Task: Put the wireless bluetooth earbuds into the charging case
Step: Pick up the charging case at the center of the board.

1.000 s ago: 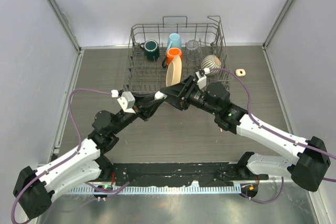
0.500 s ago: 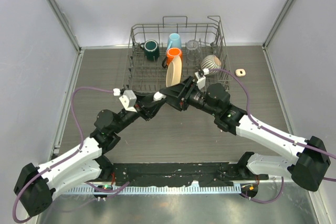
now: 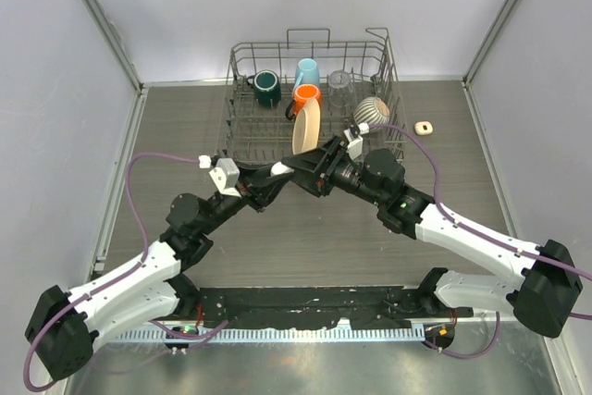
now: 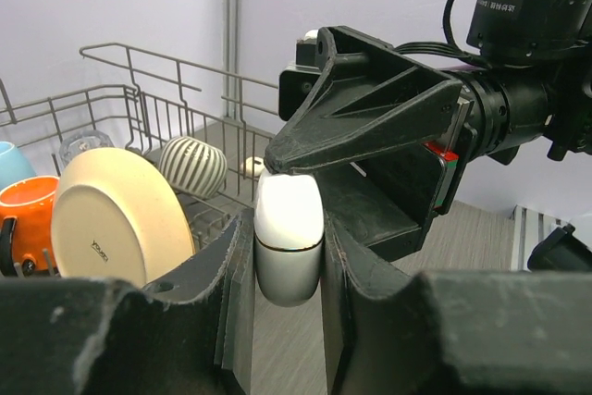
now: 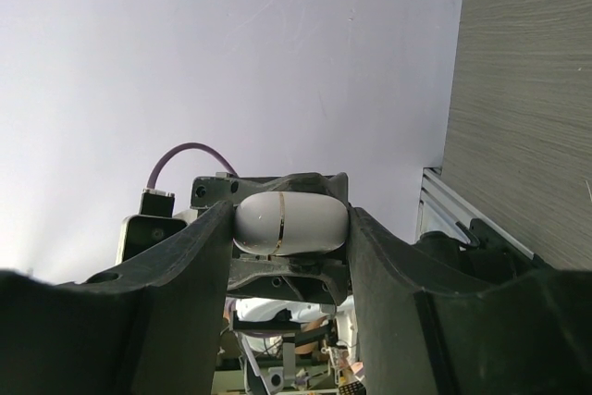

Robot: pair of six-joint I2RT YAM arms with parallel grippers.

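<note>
The white charging case is closed, with a thin seam round it. My left gripper is shut on its two sides and holds it above the table in front of the dish rack. My right gripper meets it from the other side, its fingers closed against the two ends of the case. In the top view both grippers come together at the case. No earbuds show in any view.
A wire dish rack stands behind the grippers. It holds a cream plate, a green mug, a blue mug, an orange mug, a glass and a striped bowl. A small beige object lies to the right of the rack.
The left arm has shifted slightly toward the right gripper. Both grippers stay together at the case.
</note>
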